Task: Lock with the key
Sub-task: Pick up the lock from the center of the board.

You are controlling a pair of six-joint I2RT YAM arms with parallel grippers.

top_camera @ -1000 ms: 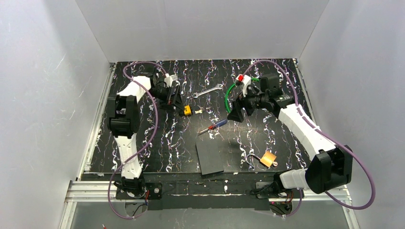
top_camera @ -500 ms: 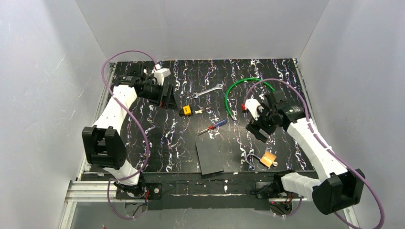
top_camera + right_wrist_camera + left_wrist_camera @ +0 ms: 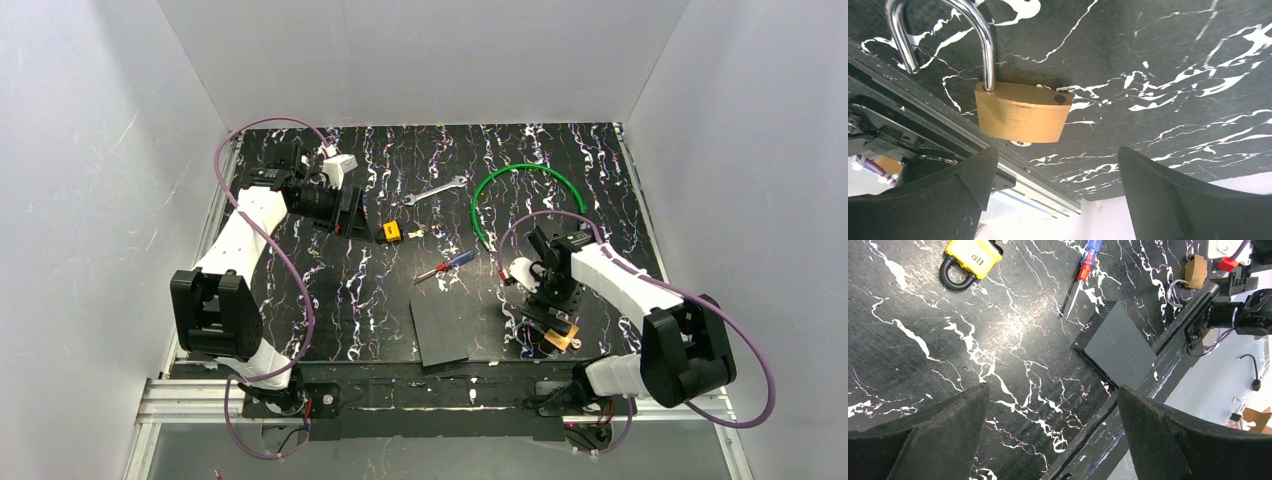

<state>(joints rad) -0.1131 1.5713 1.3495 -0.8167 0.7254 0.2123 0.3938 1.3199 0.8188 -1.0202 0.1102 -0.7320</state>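
Brass padlock (image 3: 1020,117), open shackle (image 3: 988,55): right wrist

brass-gold padlock (image 3: 1020,117), black white-veined table (image 3: 1158,55)

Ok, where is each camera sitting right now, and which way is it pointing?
Top external: above and behind the bases, looking down on the black marbled table; both arms show whole.
Left wrist: on the left arm, looking down past the open left end effector at the red-and-blue-handled screwdriver and flat black box.
Right wrist: low over the table's near edge, looking down past the open right end effector at the square brass padlock, shackle open.
Shared: the brass padlock appears in all three views.
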